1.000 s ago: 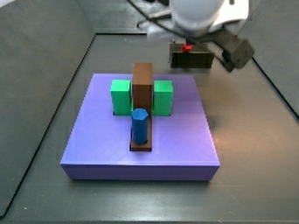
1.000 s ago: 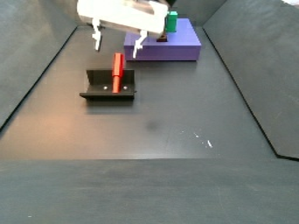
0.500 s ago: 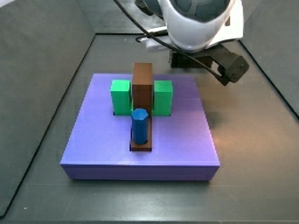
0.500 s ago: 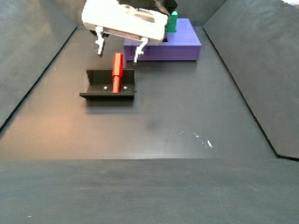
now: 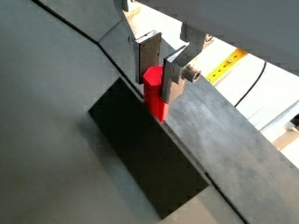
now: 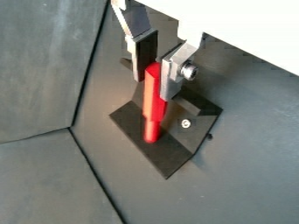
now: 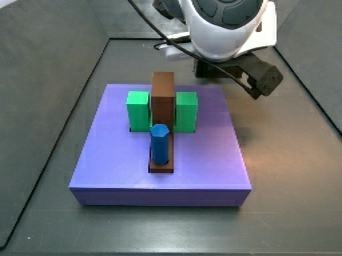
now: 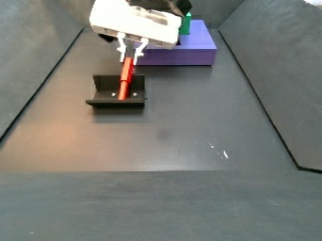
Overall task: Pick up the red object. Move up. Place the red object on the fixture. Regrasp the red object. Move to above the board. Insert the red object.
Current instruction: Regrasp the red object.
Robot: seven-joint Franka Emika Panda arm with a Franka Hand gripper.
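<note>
The red object (image 8: pixel 126 74) is a slim red peg that stands tilted in the fixture (image 8: pixel 113 97), a dark bracket on the floor. My gripper (image 8: pixel 131 53) is over it. In both wrist views the fingers (image 6: pixel 177 68) flank the red object's (image 6: pixel 152 103) upper end, and the gripper (image 5: pixel 162 63) is shut on the red object (image 5: pixel 155 90). The fixture (image 6: pixel 170 143) lies below the peg. The purple board (image 7: pixel 198 163) lies in front of the arm in a side view, where the gripper hides the peg.
On the board stand a brown bar (image 7: pixel 163 93), two green blocks (image 7: pixel 138 111), and a blue peg (image 7: pixel 159 142). Dark sloping walls (image 8: pixel 38 75) close in the floor on both sides. The board's corner (image 8: pixel 197 53) sits just beyond the gripper.
The gripper has come down over the red object, and its fingers, wide apart before, have closed in on the peg's upper end. Board and fixture have not moved.
</note>
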